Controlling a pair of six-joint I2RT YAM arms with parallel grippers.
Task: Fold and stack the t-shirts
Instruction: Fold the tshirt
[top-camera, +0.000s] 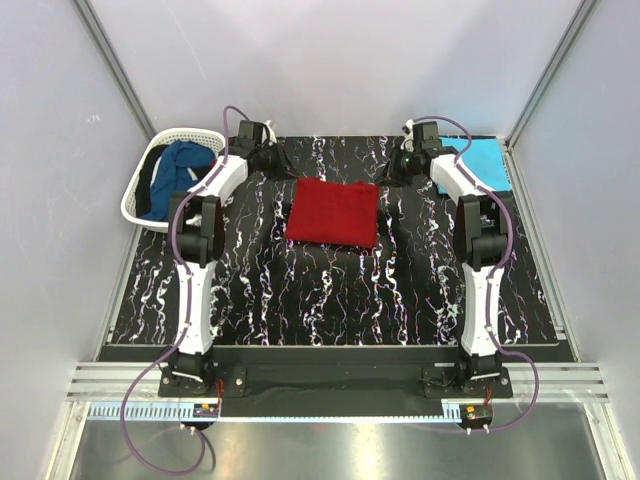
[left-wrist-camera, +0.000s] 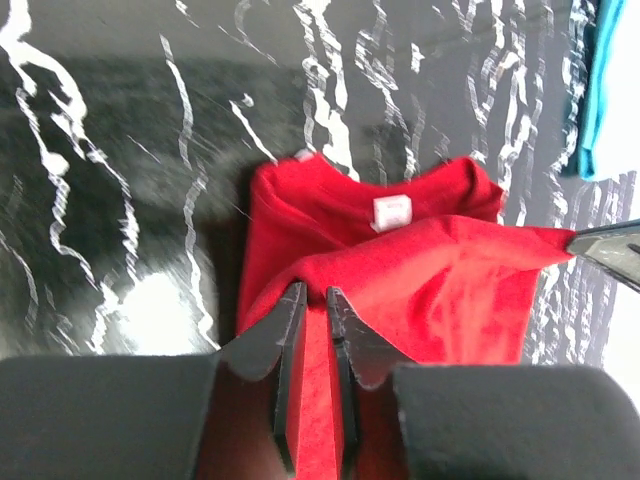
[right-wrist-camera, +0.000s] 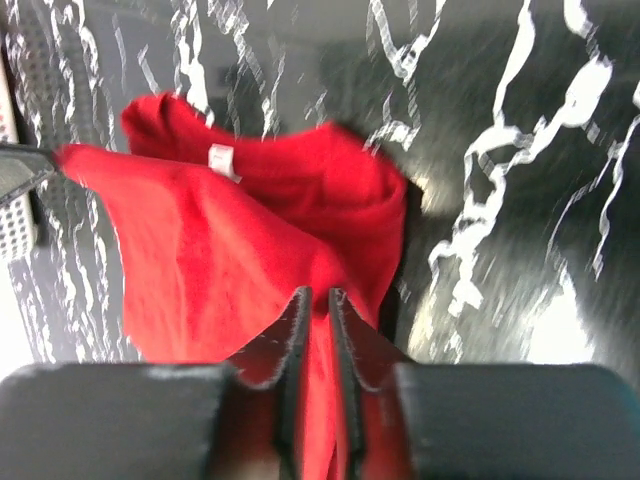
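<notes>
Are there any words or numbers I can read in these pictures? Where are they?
No words, numbers or signs can be read in any view.
White tag at the neck of the red t-shirt: too small and blurred to read, if anything is printed on it at all.

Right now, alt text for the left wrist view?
A red t-shirt is pinched at an edge by the left gripper over a black marbled table, white neck label showing. The right gripper holds its far corner at right; a turquoise t-shirt edges the top right.
</notes>
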